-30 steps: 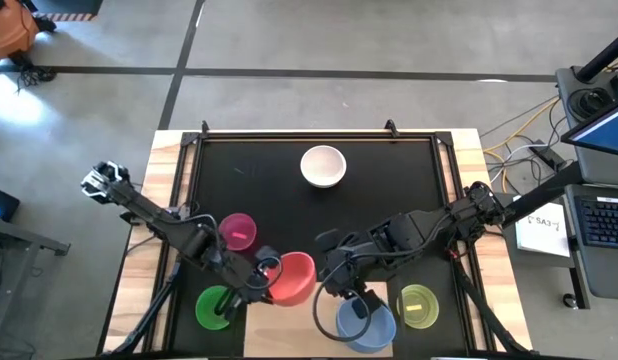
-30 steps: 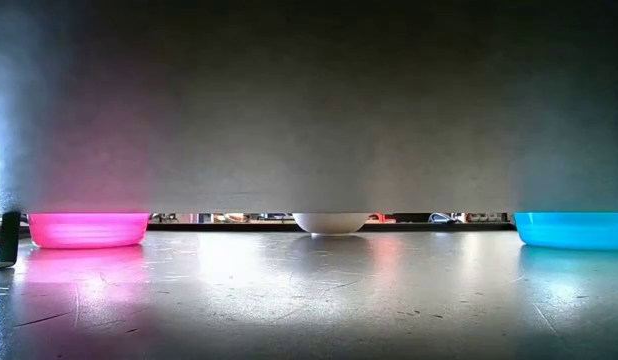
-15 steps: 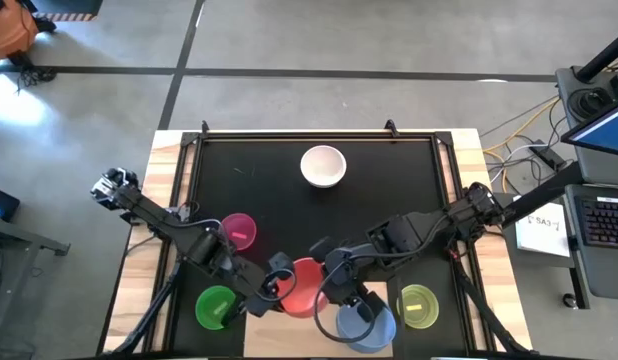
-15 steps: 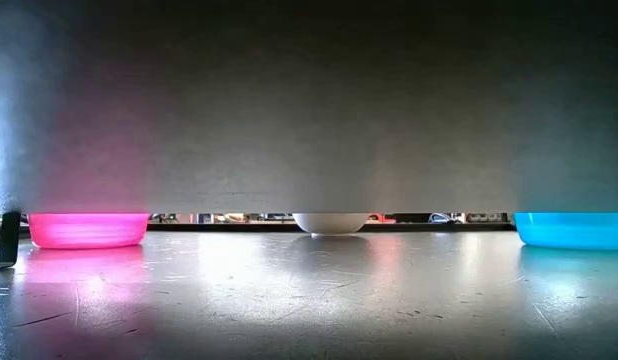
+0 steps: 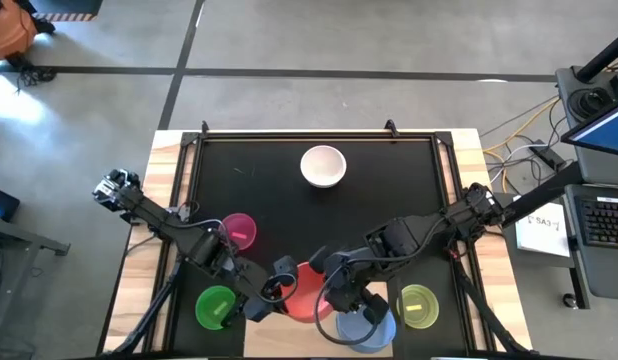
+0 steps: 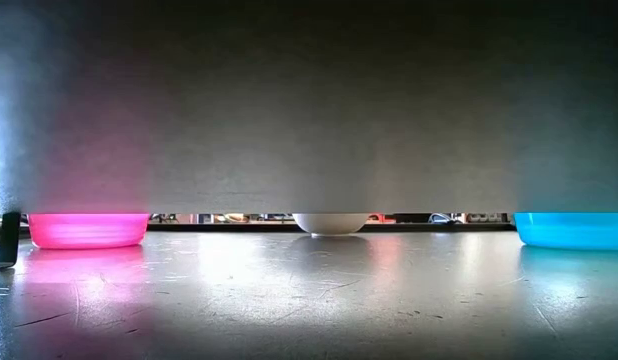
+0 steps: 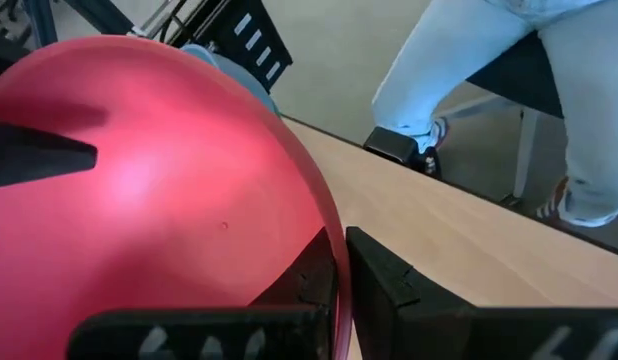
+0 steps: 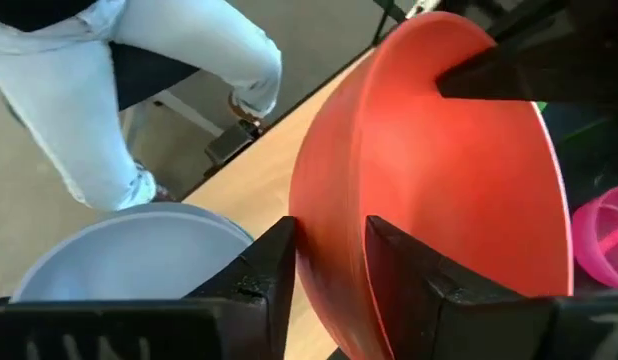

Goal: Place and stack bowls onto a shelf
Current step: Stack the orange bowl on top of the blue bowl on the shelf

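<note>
High view is showing both arms meeting at the red bowl (image 5: pixel 305 290) near the front of the bench (image 5: pixel 467 190), over the light-wood shelf (image 5: pixel 289 338) strip between the green bowl (image 5: pixel 215 305) and the grey-blue bowl (image 5: pixel 366 328). Left gripper (image 5: pixel 274 295) is pinching the red bowl's rim, fingers pressed tight on the thin wall, one inside and one outside; the left wrist view is showing this edge-on. Right gripper (image 5: pixel 341 298) is straddling the opposite rim, its fingers (image 8: pixel 264 270) sitting on either side of the wall with a small gap showing on the outer side, so probably not yet a firm grip. Judging by this, the bowl is being held from two sides, either for a handover or to steady it while lowering toward the shelf.

Grey-blue bowl is sitting just beside the red one, likely the stack target. Yellow-green bowl (image 5: pixel 418 305) is resting on the black mat to the right of the shelf; magenta bowl (image 5: pixel 237 231) and white bowl (image 5: pixel 323 166) are waiting on the black mat (image 5: pixel 389 180), well apart. A person's legs (image 8: pixel 109 90) are showing beyond the bench edge.
</note>
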You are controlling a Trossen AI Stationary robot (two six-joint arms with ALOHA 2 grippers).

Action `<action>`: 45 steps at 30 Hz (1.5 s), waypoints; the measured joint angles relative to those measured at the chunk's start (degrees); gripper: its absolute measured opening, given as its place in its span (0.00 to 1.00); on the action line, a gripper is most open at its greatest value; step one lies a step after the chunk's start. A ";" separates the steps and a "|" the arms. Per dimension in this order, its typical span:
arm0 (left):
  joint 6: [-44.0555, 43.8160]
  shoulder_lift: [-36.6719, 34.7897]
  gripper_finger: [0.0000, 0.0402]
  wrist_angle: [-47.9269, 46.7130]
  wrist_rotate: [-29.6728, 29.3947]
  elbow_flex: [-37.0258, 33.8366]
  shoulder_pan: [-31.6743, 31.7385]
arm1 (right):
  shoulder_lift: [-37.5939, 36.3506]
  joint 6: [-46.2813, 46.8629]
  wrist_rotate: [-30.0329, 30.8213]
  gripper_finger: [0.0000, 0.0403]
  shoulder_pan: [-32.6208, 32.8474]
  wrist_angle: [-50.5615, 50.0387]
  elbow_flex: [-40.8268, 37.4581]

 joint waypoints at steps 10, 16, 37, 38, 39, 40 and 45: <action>0.18 0.00 0.04 2.97 0.02 0.53 0.20 | 0.00 -1.09 -8.67 0.04 0.05 -0.51 -0.10; -4.39 -0.09 0.18 7.15 -1.46 1.28 0.44 | 0.00 -0.31 -10.94 0.02 0.02 -0.52 -0.11; -8.41 -0.35 0.45 -5.87 -14.87 7.07 0.59 | 0.00 31.91 -11.69 0.02 -1.49 -12.71 1.43; -9.66 -0.35 0.46 -7.49 -16.24 7.40 0.59 | -0.06 33.41 -11.68 0.02 -1.07 -12.91 2.13; -11.02 -0.35 0.46 -8.90 -17.57 7.58 0.59 | -0.09 34.84 -11.79 0.02 -0.48 -13.06 2.88; -12.35 -0.37 0.46 -10.26 -18.67 7.65 0.59 | -0.11 36.36 -11.91 0.02 0.21 -13.11 3.57; -15.79 -0.40 0.46 -13.21 -20.24 7.30 0.59 | -0.17 40.76 -10.23 0.02 4.45 -11.39 4.85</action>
